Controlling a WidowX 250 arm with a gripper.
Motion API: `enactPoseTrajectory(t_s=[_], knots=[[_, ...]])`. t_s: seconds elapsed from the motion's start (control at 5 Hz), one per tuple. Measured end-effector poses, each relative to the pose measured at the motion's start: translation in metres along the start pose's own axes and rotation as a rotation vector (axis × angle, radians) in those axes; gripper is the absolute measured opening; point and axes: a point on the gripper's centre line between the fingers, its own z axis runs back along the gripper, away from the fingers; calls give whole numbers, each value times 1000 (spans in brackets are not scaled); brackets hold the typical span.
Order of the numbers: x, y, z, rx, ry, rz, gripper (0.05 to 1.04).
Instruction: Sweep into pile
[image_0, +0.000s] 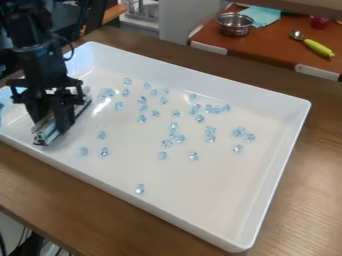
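One metal bar (45, 133) is pinched between the two fingers of the black gripper (52, 122), held low at the left end of one white tray (277, 145). The bar's long axis is set slantwise, from its lower-left end near the tray's front wall to its upper-right end beyond the fingers; roughly, the tray's left short side is followed. To the right of the bar, about three dozen pale blue beads (162, 155) are scattered; an exact count cannot be told where they are bunched. One is set apart near the front wall. The tray is laid on a brown wooden surface (307, 200), its long axis slanted from upper left to lower right. Behind, on a reddish-brown table (267, 46), one metal pot (234, 24), one light blue cloth (260, 15), one green-handled spoon (312, 44) and one red item (319, 22) are seen.
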Motion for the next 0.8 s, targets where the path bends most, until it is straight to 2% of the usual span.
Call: enactPoseTrajectory(t_s=[0.2, 0.4, 0.8], knots=[[1, -4, 0, -26, -6, 26, 380], [3, -12, -8, -28, -33, 35, 380], [10, -49, -16, -56, -83, 22, 380]])
